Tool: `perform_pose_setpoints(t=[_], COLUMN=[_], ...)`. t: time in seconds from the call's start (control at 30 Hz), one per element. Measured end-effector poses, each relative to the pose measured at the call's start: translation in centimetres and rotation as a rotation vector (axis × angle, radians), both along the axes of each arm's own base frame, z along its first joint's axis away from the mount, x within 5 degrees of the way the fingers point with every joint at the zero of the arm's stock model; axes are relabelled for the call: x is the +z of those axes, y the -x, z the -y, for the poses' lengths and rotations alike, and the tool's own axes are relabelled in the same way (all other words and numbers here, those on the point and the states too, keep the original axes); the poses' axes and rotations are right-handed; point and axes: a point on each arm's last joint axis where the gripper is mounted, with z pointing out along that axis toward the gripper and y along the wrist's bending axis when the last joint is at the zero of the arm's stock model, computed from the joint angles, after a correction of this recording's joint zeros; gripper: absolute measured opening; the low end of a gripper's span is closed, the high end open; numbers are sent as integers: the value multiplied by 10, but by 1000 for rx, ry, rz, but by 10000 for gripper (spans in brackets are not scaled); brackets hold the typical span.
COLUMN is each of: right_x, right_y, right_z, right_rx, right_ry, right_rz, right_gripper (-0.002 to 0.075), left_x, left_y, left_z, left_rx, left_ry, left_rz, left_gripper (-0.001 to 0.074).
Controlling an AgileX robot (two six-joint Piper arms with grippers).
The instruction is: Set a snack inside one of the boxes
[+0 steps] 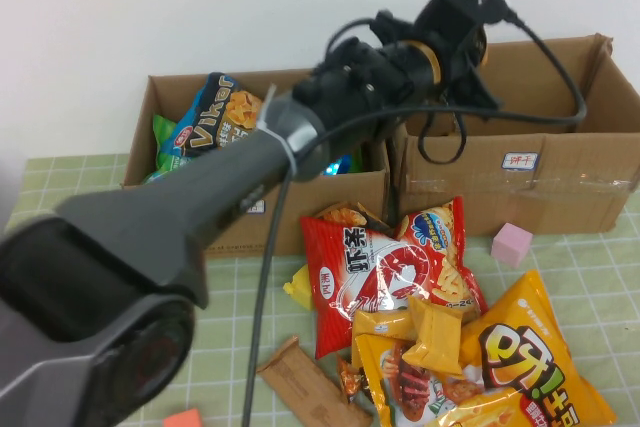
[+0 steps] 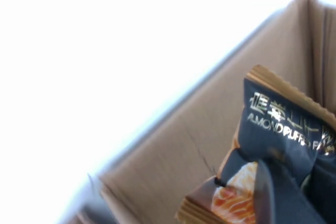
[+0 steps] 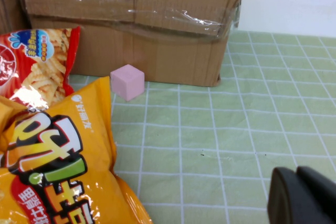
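- The left gripper's fingers [image 2: 273,192] are clamped on the snack [image 2: 273,145], a dark blue and orange crinkled packet, which hangs from them above the right-hand box [image 1: 560,162].
- In the left wrist view the packet sits against bare cardboard wall, so the step in hand looks like delivery: the carry is nearly done and release comes next.
- The next move seems to call for opening the fingers only once the packet is clear inside the rim, perhaps after a slight lowering.
- The left gripper [image 1: 455,72] hangs near the inner edge where the two boxes meet, so a small drift could catch the packet on that wall.
- The left-hand box [image 1: 200,217] already holds bags; the right-hand one appears roomier.
- The right gripper [image 3: 304,198] is held well above the green gridded surface [image 3: 262,129], its fingers closed on nothing, well apart from the boxes.
- A pink cube [image 3: 127,82] and the yellow-orange chip bag [image 3: 58,161] lie near it, clear of the left arm's path.
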Motion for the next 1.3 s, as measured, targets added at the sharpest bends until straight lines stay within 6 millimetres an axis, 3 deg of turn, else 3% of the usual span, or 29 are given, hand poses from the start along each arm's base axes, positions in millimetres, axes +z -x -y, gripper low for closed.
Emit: perform_pose_setpoints(t=[0.1, 0.27, 0.37, 0.47, 0.6, 0.7, 0.77, 0.9, 1.3], right_x=[0, 0, 0, 0, 0, 0, 0, 0, 0], right_y=[0, 0, 0, 0, 0, 0, 0, 0, 0], right_z=[0, 0, 0, 0, 0, 0, 0, 0, 0], right_rx=[0, 0, 0, 0, 0, 0, 0, 0, 0], right_ry=[0, 0, 0, 0, 0, 0, 0, 0, 0], right_rz=[0, 0, 0, 0, 0, 0, 0, -1, -1], right_gripper=[-2, -2, -2, -2, -2, -2, -2, -2, -2], left_x=[-19, -26, -20, 0, 40, 58, 60, 37, 20], left_y=[-8, -9, -6, 1, 18, 29, 37, 63, 200], left_z=[4, 3, -2, -13, -34, -49, -57, -71, -115], left_rx=[14, 35, 72, 116, 167, 184, 189, 162, -15], left_ry=[-34, -59, -88, -147, -242, -282, -299, -349, -306], left_rz=[-42, -89, -147, -189, -201, -214, -234, -320, -352], left_gripper=[162, 398, 437, 386, 137, 41, 19, 4, -1])
